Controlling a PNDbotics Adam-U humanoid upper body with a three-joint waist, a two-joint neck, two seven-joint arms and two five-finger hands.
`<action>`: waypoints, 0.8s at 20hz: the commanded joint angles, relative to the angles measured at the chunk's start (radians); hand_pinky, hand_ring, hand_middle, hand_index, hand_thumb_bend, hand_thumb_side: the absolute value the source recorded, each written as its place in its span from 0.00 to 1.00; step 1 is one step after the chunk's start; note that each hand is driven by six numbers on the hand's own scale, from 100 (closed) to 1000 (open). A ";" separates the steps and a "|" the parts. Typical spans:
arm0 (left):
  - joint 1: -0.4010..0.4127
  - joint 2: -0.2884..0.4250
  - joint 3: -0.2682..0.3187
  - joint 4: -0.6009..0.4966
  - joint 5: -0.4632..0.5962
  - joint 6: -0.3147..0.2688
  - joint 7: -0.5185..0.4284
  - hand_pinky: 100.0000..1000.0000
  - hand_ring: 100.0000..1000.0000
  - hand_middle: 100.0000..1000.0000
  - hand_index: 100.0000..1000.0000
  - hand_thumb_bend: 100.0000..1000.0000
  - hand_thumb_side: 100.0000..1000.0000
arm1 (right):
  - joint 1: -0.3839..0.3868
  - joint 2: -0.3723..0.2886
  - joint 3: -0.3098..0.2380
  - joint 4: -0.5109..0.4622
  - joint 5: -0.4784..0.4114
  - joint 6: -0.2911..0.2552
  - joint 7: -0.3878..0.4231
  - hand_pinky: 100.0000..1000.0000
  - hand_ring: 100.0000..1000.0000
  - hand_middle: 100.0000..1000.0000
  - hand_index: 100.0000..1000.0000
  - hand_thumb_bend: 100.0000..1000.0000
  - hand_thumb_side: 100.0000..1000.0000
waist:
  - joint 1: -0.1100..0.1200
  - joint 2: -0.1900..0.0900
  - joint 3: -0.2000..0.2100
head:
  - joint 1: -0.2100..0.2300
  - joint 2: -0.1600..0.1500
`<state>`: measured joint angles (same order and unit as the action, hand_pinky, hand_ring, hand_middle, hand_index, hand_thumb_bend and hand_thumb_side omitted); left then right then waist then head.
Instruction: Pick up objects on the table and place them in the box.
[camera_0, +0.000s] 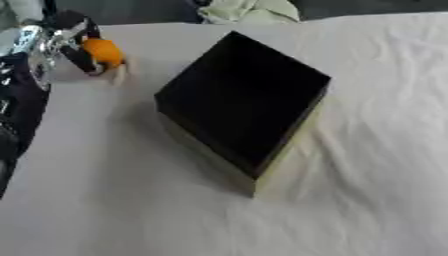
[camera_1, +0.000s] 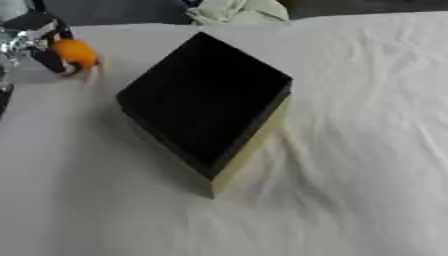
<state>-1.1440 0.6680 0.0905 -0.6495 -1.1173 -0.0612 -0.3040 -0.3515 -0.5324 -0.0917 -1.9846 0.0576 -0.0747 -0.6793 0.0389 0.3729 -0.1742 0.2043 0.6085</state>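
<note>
One orange ball (camera_0: 103, 52) sits in our left hand (camera_0: 70, 42), fingers curled round it. The box (camera_0: 241, 97) lies at four o'clock from it, nearby; no right hand shows.

Staged test table, likely a lab.
A wrinkled white cloth (camera_0: 367, 150) covers the table; a black box (camera_0: 241, 97) sits alone, crumpled fabric (camera_0: 249, 10) beyond.

No text, label or number can be read anywhere.

Box (camera_0: 241, 100) mid-table (camera_0: 367, 190); round object (camera_0: 103, 52) in left robot hand (camera_0: 74, 42), far-left of box.
</note>
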 joint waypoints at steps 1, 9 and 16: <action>-0.016 0.032 -0.005 -0.026 0.003 0.010 0.031 0.02 0.32 0.42 0.44 0.44 0.00 | -0.007 -0.015 -0.007 -0.015 -0.002 -0.001 -0.004 0.75 0.72 0.66 0.84 0.22 1.00 | 0.000 -0.031 -0.003 | -0.001 0.007; -0.009 0.037 -0.021 -0.056 -0.066 0.029 0.128 0.00 0.22 0.34 0.36 0.52 0.00 | 0.000 -0.010 -0.009 -0.015 -0.006 -0.003 -0.005 0.75 0.72 0.66 0.84 0.21 1.00 | 0.003 -0.051 -0.005 | -0.002 0.017; -0.003 0.040 -0.042 -0.137 -0.131 0.009 0.169 0.00 0.21 0.32 0.32 0.53 0.00 | 0.004 -0.007 -0.010 -0.015 -0.008 -0.005 -0.005 0.75 0.72 0.66 0.84 0.21 1.00 | 0.005 -0.067 -0.004 | -0.002 0.024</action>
<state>-1.1301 0.6681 0.0502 -0.7514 -1.2408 -0.0467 -0.1435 -0.3421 -0.5229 -0.0919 -1.9846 0.0543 -0.0771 -0.6828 0.0459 0.3319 -0.1785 0.2036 0.6250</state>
